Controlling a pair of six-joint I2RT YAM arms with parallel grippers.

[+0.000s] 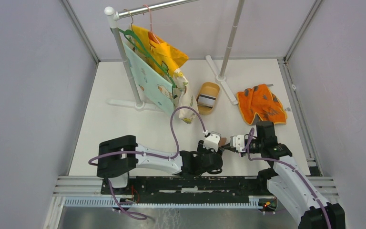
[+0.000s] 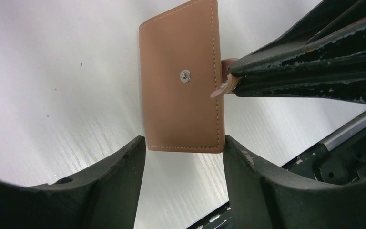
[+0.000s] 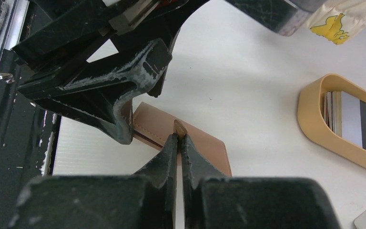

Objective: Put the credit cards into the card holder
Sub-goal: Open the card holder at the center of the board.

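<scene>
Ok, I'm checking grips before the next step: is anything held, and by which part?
The right gripper pinches the card holder by its strap tab. The left gripper straddles the holder's end, jaws open.

L end effector [image 1: 218, 143] and R end effector [image 1: 228, 147] meet near the front of the surface [image 1: 124, 119], small brown card holder [image 1: 223, 141] btw them. Further back is a tan dish [image 1: 211, 86] w/ credit cards [image 1: 207, 100]; orange cloth [image 1: 261, 104] at right.
</scene>
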